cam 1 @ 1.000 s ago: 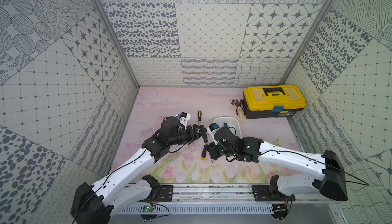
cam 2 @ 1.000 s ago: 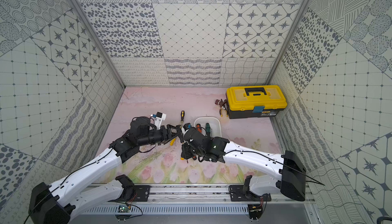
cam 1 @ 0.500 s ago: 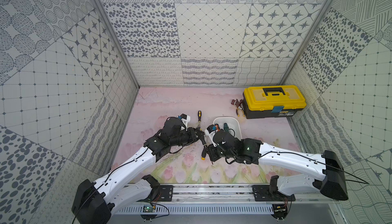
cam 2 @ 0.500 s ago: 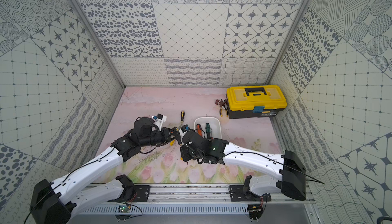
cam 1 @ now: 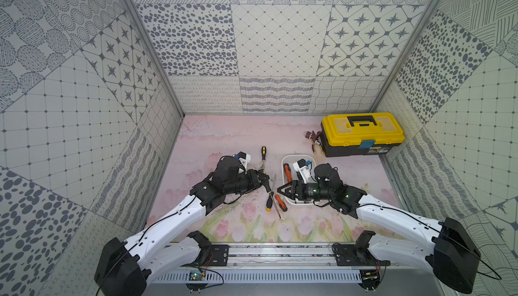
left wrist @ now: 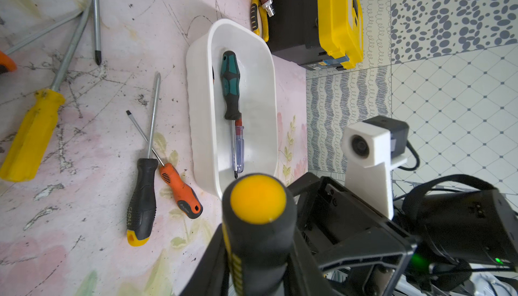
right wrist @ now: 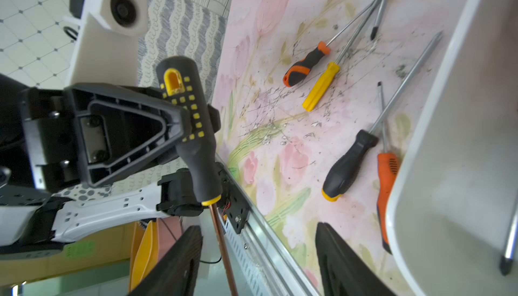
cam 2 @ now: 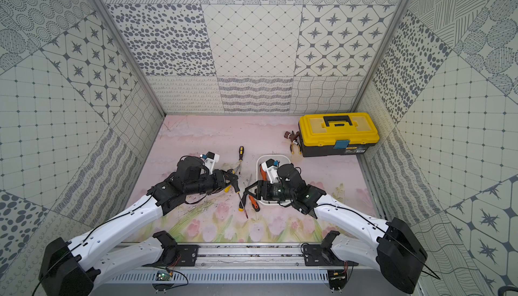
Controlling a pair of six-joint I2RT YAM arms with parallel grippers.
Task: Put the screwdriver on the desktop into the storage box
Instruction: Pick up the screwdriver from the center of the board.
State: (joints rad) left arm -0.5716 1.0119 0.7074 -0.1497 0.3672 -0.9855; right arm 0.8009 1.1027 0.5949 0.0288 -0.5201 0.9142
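The left claw [cam 1: 263,181] is clamped on a black-and-yellow screwdriver [right wrist: 196,146] by its handle, holding it above the desktop [cam 1: 224,140], just beside the white box [cam 1: 295,156]. The right claw [cam 1: 280,189] faces it, jaws apart and empty. Below lie other screwdrivers [cam 1: 269,200].

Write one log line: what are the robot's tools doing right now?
left tool: shut on black-yellow screwdriver | right tool: open | storage box: green screwdriver inside
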